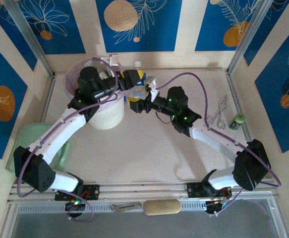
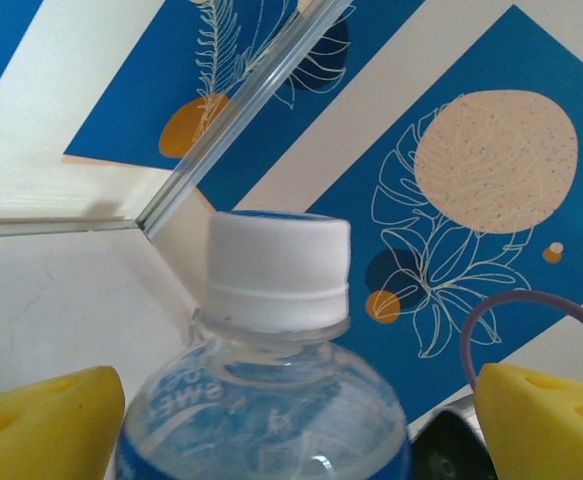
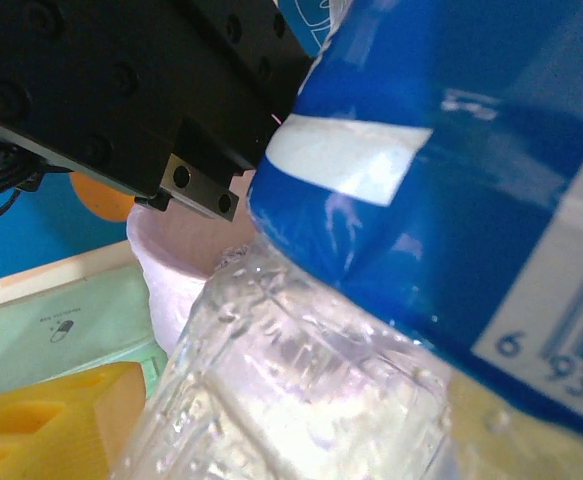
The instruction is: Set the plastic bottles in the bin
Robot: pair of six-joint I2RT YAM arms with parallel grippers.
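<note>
1. Currently both my arms reach in from the near edge and meet just right of the bin (image 1: 104,119). The left arm crosses over the bin's rim. The right arm comes in from the right with its elbow bent.
2. My left hand (image 1: 138,79) is released. Its yellow pads (image 2: 46,425) sit either side of a clear, blue-labelled bottle (image 2: 261,420), one about touching its shoulder and the other standing off with a gap.
3. My right hand (image 1: 145,97) is grasping that same bottle by its body, up off the desk (image 1: 144,148). Its yellow finger (image 3: 56,425) sits by the clear plastic below the label.
4. The bottle sits between the two hands, beside the bin and not in it. In the left wrist view its white cap (image 2: 278,270) points up, with the long axis running up between my left pads.
</note>
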